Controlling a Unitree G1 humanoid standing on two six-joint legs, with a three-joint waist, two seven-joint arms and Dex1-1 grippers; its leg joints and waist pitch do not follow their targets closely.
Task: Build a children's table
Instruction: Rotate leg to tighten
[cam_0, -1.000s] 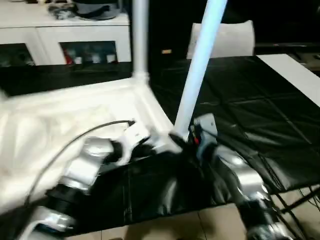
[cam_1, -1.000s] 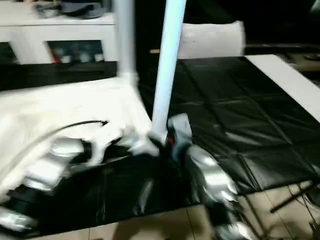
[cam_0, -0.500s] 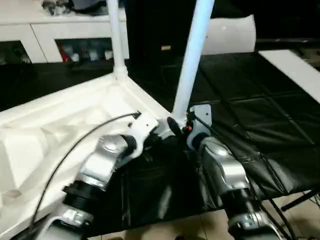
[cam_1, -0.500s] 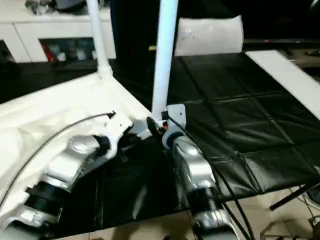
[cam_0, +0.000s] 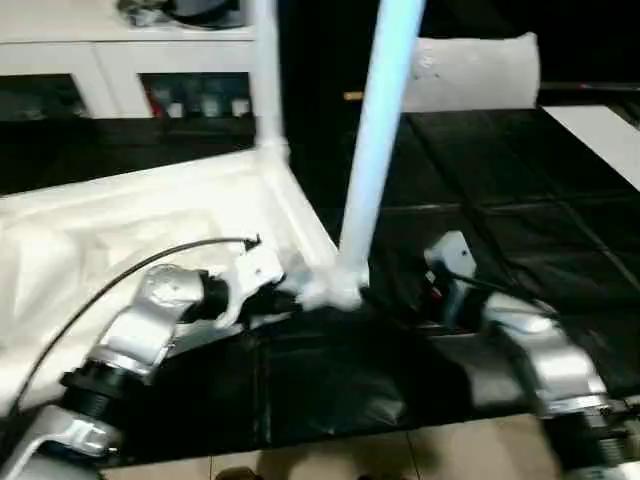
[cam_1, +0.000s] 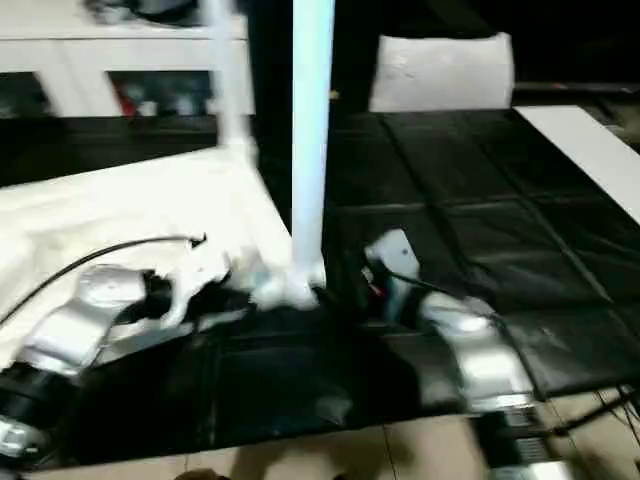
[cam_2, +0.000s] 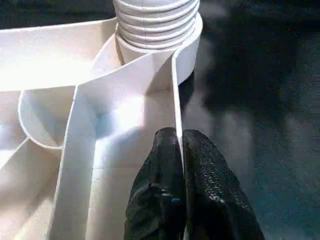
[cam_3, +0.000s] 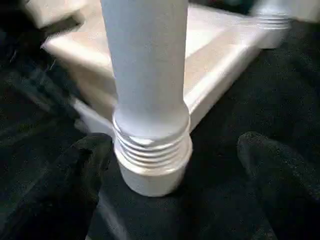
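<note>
The children's table top (cam_0: 120, 230) lies upside down on the black mat, ribs up. Two white legs stand upright in its corner sockets: a near leg (cam_0: 375, 130) and a far leg (cam_0: 266, 70). My left gripper (cam_2: 179, 135) is shut on the thin rim wall of the top, just beside the near corner socket (cam_2: 155, 20). My right gripper (cam_0: 420, 290) hangs to the right of the near leg. In the right wrist view its black fingers (cam_3: 75, 170) stand wide open on either side of the leg's threaded base (cam_3: 152, 165), not touching it.
A white cabinet (cam_0: 120, 70) with dark openings stands at the back left. A white cushion-like bag (cam_0: 470, 70) rests at the back. A white board (cam_0: 600, 130) lies at the right on the black mat (cam_0: 500, 200). Tiled floor (cam_0: 450, 455) shows at the near edge.
My right gripper has opened, let go of the near leg and drawn back to the right. The left gripper keeps its hold on the rim. The camera has shifted.
</note>
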